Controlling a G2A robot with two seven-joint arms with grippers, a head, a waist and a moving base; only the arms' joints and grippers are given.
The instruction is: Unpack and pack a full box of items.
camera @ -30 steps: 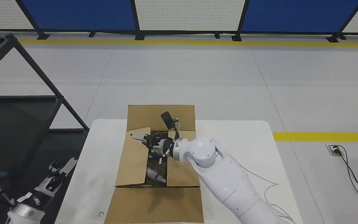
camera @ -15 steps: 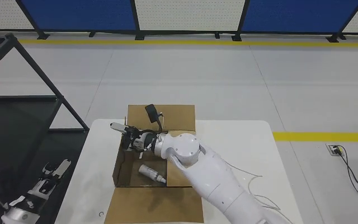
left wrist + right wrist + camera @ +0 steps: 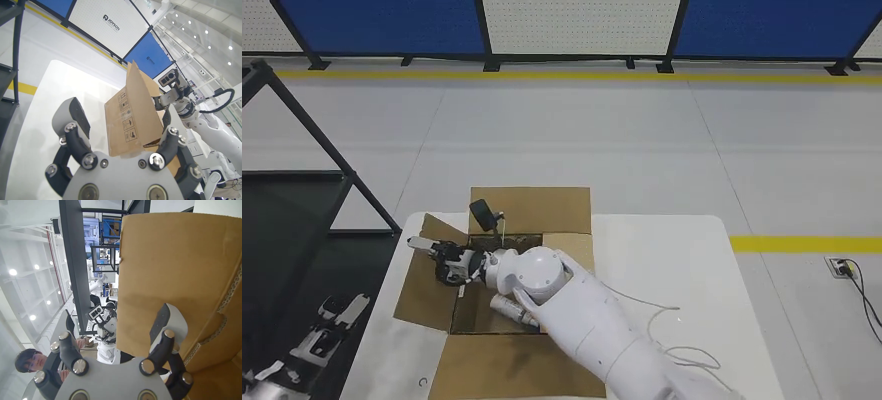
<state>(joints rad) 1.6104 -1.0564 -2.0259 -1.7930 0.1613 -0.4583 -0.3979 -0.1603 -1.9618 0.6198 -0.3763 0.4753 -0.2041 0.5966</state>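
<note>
**A:** How does the right claw (image 3: 117,313) stand?

**B:** It is spread wide and grips nothing. One finger (image 3: 167,321) lies against the inner face of the box's side flap (image 3: 170,262), which leans away from it.

**A:** So the step in hand is folding that flap out?

**B:** It looks that way. To do it well, the arm should press high on the flap, near its free edge and not the crease. It should sweep outward and down in an arc about the hinge. That way the cardboard bends at the fold and the box (image 3: 522,345) is less likely to slide or tip.

**A:** What lies behind the claw?

**B:** The open box lies there, with a pale bottle (image 3: 512,306) on its floor just behind the wrist.

**A:** And ahead of it?

**B:** There is little room. A narrow strip of white surface (image 3: 62,85) lies beyond the flap, then the edge, so the flattened flap would likely end close to it. Past that edge, the left claw (image 3: 122,113) hangs low beside the surface, wide and empty, well apart from the flap. A dark metal frame (image 3: 74,266) stands farther off.
</note>
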